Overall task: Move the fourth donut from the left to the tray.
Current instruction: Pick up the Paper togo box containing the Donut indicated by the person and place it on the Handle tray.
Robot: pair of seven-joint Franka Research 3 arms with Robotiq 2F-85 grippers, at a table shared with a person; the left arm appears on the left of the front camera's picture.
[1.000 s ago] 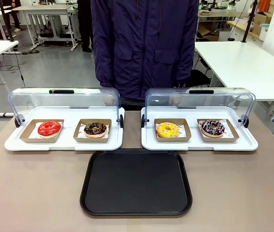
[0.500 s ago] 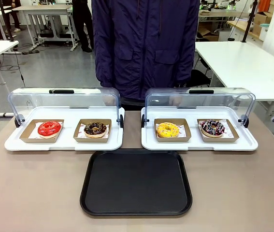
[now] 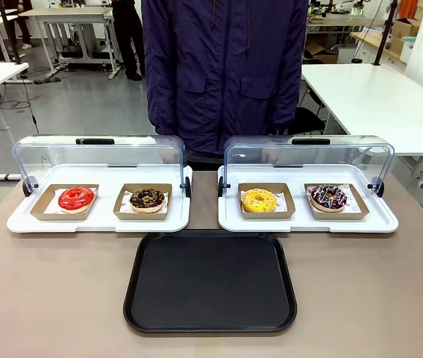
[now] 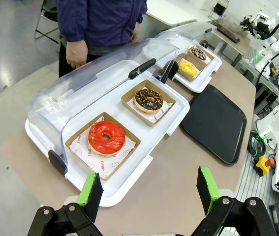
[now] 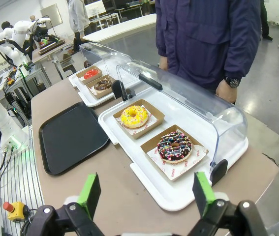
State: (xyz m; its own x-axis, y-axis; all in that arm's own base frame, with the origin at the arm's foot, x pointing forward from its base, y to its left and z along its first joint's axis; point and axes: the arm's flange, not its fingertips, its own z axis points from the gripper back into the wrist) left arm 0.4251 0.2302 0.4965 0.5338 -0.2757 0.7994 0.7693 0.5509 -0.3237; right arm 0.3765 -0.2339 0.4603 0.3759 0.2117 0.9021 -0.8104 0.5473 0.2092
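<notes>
You are at the opening step; nothing is grasped. The fourth donut point(image 3: 328, 197), chocolate-glazed with drizzle and sprinkles, sits in its brown cardboard holder point(image 3: 354, 210) at the right end of the right-hand white display tray point(image 3: 308, 225), whose domed lid is raised. The black serving tray point(image 3: 210, 282) lies just in front. Your right gripper point(image 5: 145, 192) hangs short of that donut, jaws spread and holding nothing; your left gripper point(image 4: 149, 188) is likewise released. Next, in my judgement, reach the right gripper under the lid and take the holder's edge, clear of the yellow donut point(image 3: 259, 200).
</notes>
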